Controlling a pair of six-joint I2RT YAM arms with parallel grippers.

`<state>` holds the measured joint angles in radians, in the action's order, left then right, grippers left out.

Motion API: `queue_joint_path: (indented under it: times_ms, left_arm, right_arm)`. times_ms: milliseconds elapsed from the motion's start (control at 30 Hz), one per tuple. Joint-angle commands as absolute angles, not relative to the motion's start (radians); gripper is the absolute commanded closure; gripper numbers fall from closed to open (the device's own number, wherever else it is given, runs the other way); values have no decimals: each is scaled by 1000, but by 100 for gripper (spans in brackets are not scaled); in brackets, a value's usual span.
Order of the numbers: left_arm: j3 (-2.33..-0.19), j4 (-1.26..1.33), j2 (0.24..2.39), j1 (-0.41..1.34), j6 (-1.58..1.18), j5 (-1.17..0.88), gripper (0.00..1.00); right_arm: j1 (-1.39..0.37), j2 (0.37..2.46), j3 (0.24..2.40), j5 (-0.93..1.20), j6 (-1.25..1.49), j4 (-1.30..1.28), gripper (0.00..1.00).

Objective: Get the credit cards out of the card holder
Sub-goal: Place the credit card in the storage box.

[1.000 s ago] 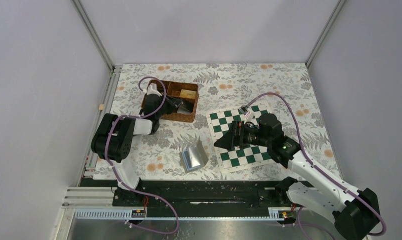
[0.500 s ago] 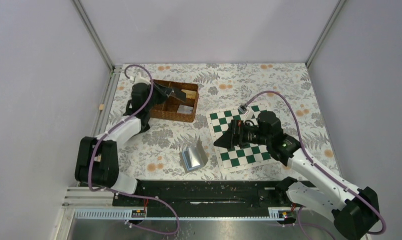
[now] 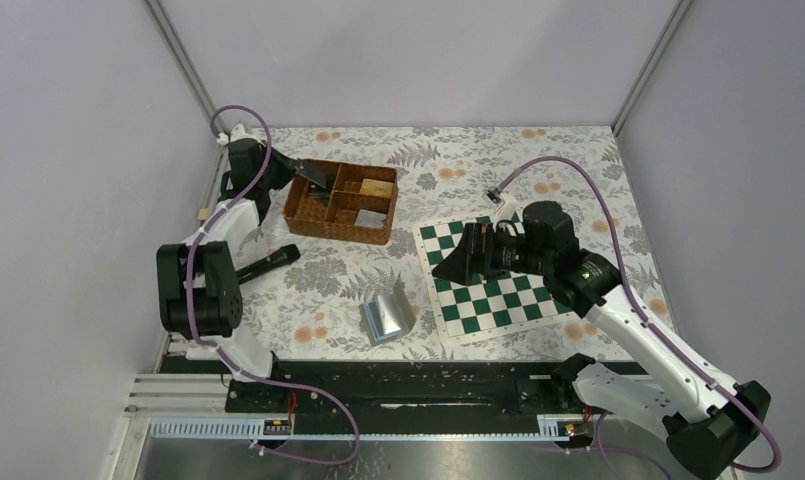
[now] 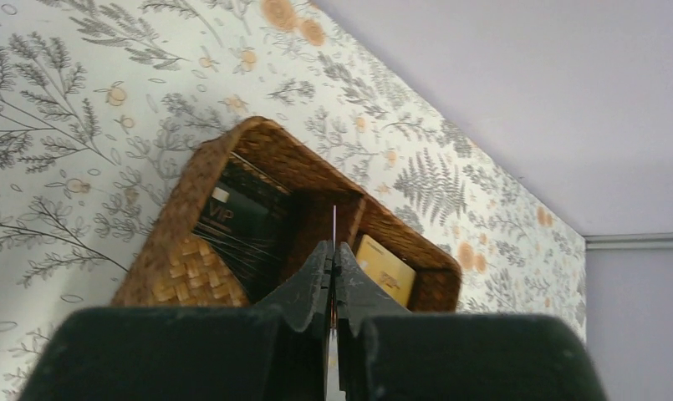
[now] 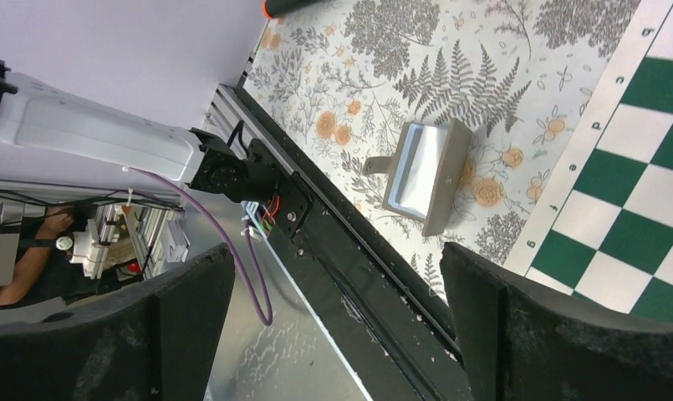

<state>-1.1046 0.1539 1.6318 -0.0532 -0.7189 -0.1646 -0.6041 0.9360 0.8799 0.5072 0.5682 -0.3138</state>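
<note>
Hovering over the far-left corner of the basket, the left gripper has its fingers pressed together on a thin card, its dark face visible from above. A dark card and a gold card lie in separate compartments. The right gripper hangs fully spread and empty above the chessboard. The card holder stands open, tent-like, on the table just left of the chessboard, apart from both grippers.

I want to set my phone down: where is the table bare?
The widest bare cloth lies at the far edge, behind the chessboard mat and right of the wicker basket. A smaller patch lies between the card holder and the left arm. Crowded: the basket and the mat under the right arm.
</note>
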Motion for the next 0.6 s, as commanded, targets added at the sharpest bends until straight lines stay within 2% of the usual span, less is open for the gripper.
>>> queue_joint_path:
  times_ms: [0,567]
  left_arm:
    - [-1180,211,1710,-84,-692,-210,100]
    - [-1289,293,1926,-84,-667,-288,100]
  right_arm:
    - [-597,971,968,480,526,-360,0]
    - [-585,1048,1033,495,520,-359,0]
